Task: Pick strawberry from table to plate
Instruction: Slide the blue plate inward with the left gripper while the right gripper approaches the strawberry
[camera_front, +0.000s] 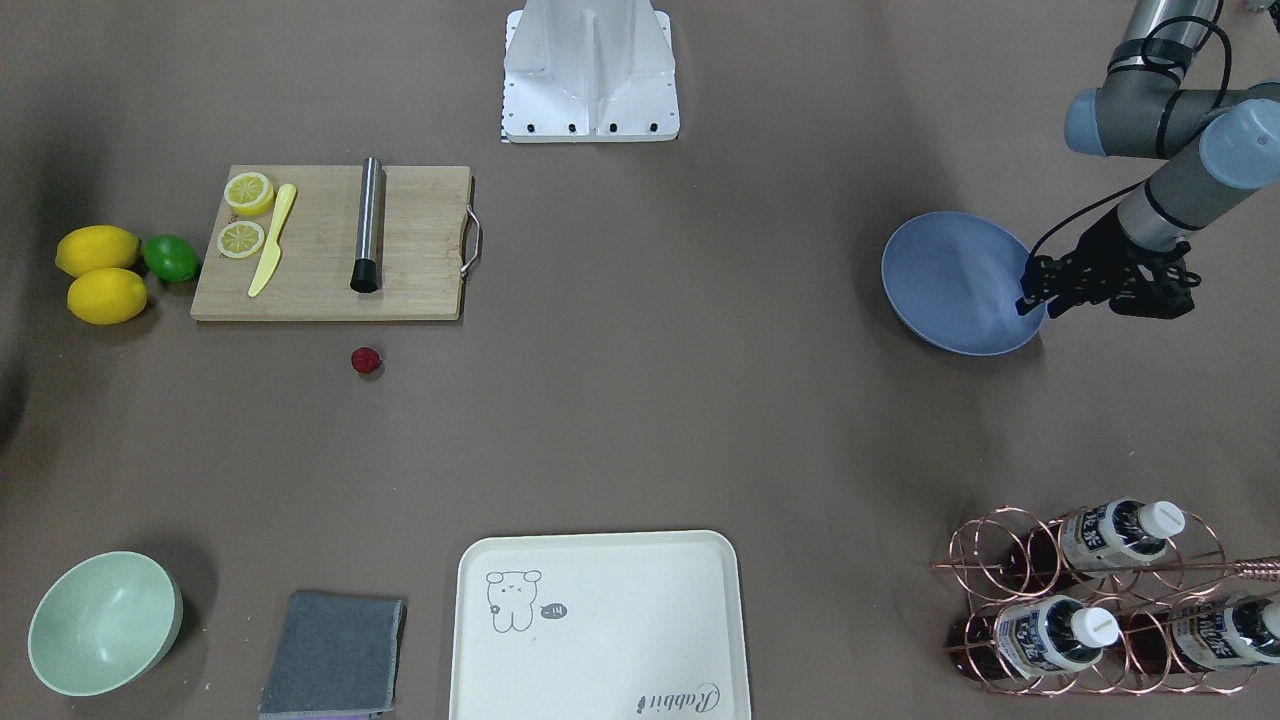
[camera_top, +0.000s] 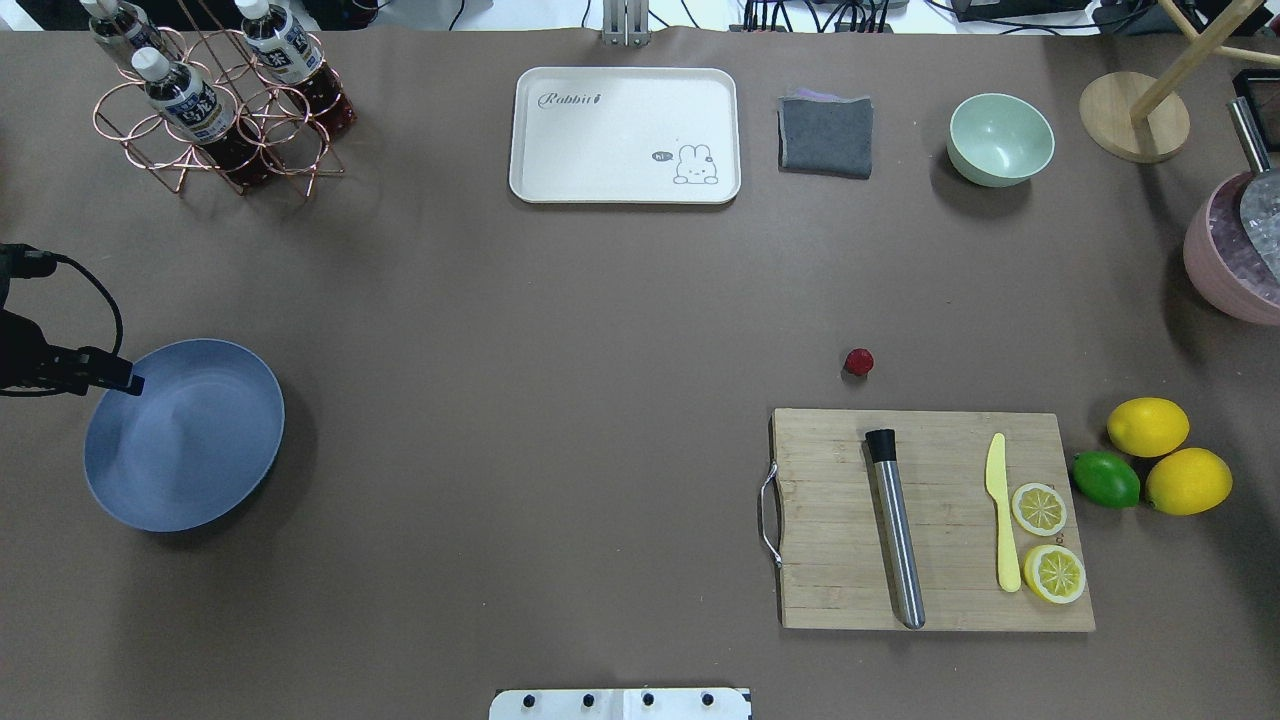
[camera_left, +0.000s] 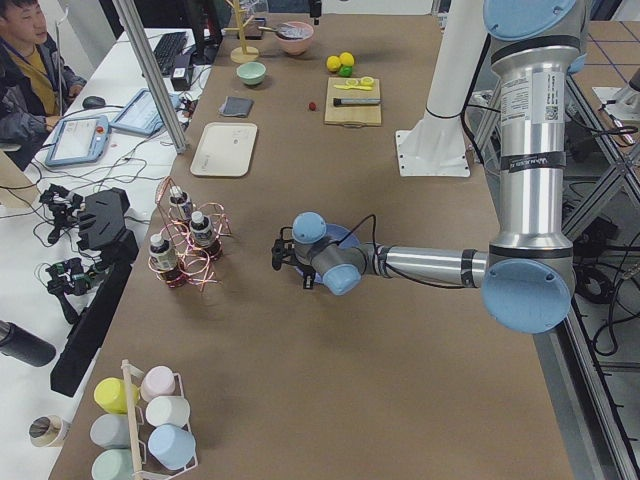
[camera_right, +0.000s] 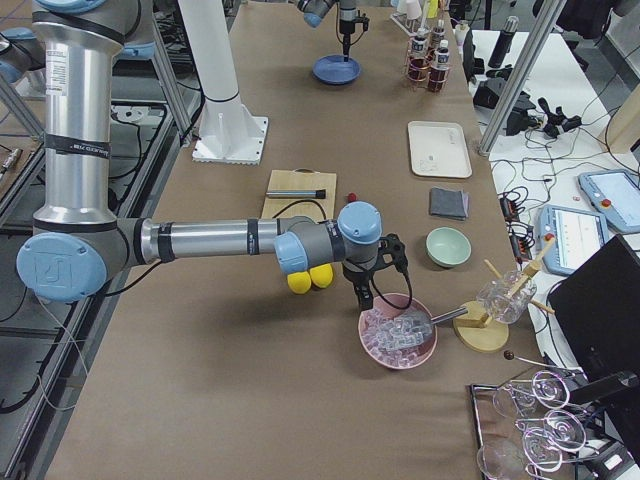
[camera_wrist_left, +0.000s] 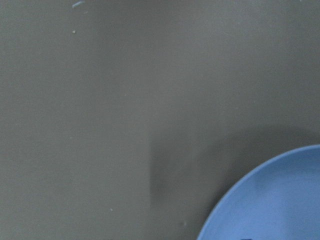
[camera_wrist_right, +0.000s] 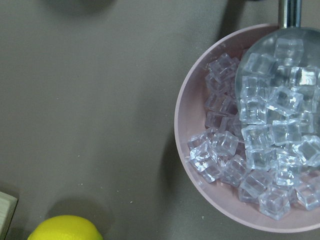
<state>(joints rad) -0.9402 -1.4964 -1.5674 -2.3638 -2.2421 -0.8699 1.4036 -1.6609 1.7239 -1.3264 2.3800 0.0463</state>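
Note:
The strawberry (camera_front: 366, 361) (camera_top: 858, 362) is a small dark-red berry lying alone on the brown table (camera_top: 560, 330), just off the cutting board's far edge. The blue-grey plate (camera_front: 950, 285) (camera_top: 185, 435) (camera_wrist_left: 280, 200) sits far away on my left side, with nothing on it. My left gripper (camera_front: 1028, 298) (camera_top: 130, 383) hovers over the plate's outer rim; its fingers are still mostly open and hold nothing. My right gripper (camera_right: 365, 298) hangs beside the pink ice bowl (camera_right: 398, 335) (camera_wrist_right: 250, 125), open and holding nothing.
A wooden cutting board (camera_top: 930, 520) carries a steel muddler, a yellow knife and lemon slices. Lemons and a lime (camera_top: 1105, 478) lie beside it. A cream tray (camera_top: 625, 135), grey cloth (camera_top: 825, 135), mint bowl (camera_top: 1000, 138) and bottle rack (camera_top: 215, 100) line the far edge.

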